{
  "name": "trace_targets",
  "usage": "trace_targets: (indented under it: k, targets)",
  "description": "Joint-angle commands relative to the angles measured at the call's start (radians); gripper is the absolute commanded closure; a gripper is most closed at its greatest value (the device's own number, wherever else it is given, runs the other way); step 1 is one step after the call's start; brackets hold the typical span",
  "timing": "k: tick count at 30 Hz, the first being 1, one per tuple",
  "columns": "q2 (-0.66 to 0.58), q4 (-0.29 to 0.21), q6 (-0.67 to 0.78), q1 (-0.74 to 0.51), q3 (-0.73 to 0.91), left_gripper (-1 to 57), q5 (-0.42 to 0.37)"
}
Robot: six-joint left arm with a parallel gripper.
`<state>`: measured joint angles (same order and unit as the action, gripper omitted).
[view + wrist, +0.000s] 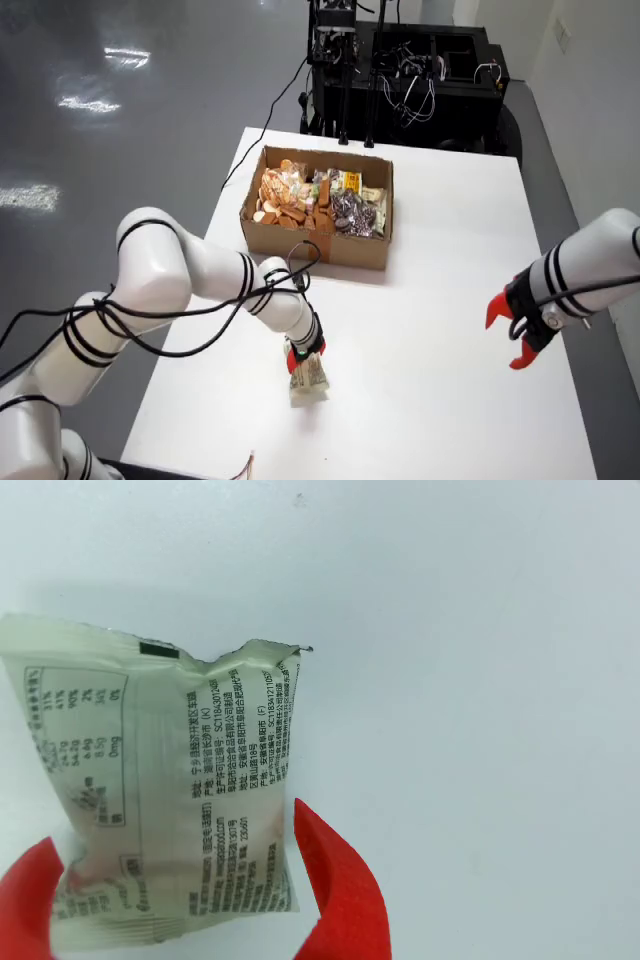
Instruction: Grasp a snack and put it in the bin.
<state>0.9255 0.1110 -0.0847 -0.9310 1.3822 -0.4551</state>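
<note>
Pale-green snack packet (170, 800), small Chinese print, red gripper (175, 905) clamping

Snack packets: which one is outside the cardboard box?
The pale green packet on the white table, between the red fingers of the left arm's end effector. The others lie in the box.

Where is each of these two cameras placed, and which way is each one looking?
image: sits high above the near end of the white table, looking down and across it to the cardboard box of snacks. Two white arms show: one at left with red fingers around a snack packet, one at right hanging open.
image2: rides on the working gripper, looking straight down at the table. Only the two red fingers show, either side of the packet.
Shared: both see the same pale snack packet between the red fingers.
</note>
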Motion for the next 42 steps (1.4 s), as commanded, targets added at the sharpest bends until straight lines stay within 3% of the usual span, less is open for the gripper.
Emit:
trace_targets:
  k: [1,19,25,32,42]
  targets:
    - [0.012,-0.002,0.003,-0.001,0.004,9.9,0.015]
    - [0.026,-0.003,0.028,-0.01,0.015,18.0,0.046]
    - [0.036,-0.003,0.044,-0.017,0.024,24.8,0.048]
    - [0.038,0.0,0.068,-0.026,0.023,30.7,0.031]
    - [0.014,0.003,0.094,-0.032,-0.004,34.0,-0.017]
